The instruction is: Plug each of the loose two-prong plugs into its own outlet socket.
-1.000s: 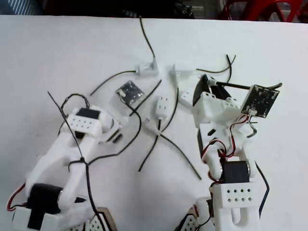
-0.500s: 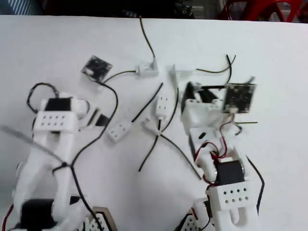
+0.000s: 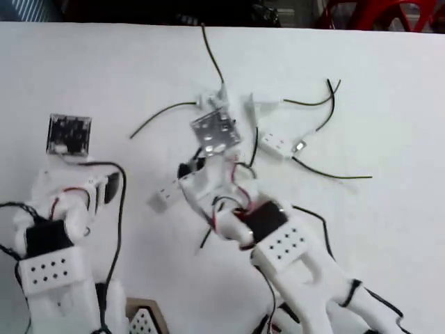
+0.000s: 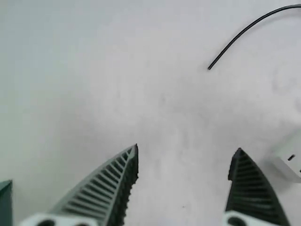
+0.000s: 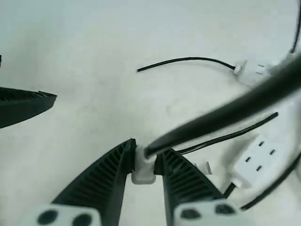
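- The white plug (image 5: 142,173) is sitting clamped in the right gripper (image 5: 145,154), close to the table (image 5: 94,37).
- It is looking light, hard and smooth. Its springy black cord (image 5: 225,113) may be twisting it, so holding the body, not the cord, seems best.
- An outlet socket (image 5: 256,162) is lying near it.
- The left gripper (image 4: 186,150) is hanging spread apart over the plain white surface.

White table (image 3: 389,76); dark bkgd, red frame (image 3: 424,17) top-right.
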Controlling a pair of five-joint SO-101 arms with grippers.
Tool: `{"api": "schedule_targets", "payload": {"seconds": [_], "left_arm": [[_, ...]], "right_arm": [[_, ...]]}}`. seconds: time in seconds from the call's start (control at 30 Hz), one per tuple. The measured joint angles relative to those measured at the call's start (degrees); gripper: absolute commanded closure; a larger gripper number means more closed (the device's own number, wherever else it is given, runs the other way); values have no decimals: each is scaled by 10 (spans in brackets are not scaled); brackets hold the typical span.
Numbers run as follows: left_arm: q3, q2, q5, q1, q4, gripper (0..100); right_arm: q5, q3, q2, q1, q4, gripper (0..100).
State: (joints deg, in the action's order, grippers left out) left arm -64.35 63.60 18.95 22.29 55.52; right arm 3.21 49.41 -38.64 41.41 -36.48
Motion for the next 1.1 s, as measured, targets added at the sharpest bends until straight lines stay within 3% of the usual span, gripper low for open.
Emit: {"api": "schedule_targets", "payload": {"seconds": [0.2,0.47,1.1], "left_arm": [[-142,62,-12,24,-94,692],[-169,86,-20,41,-112,692],[-170,86,-33,41,-112,692]], "right_arm": [[-4,0,119,33,98,981],[-46,0,258,48,206,981],[-47,-2,302,54,234,981]]}}
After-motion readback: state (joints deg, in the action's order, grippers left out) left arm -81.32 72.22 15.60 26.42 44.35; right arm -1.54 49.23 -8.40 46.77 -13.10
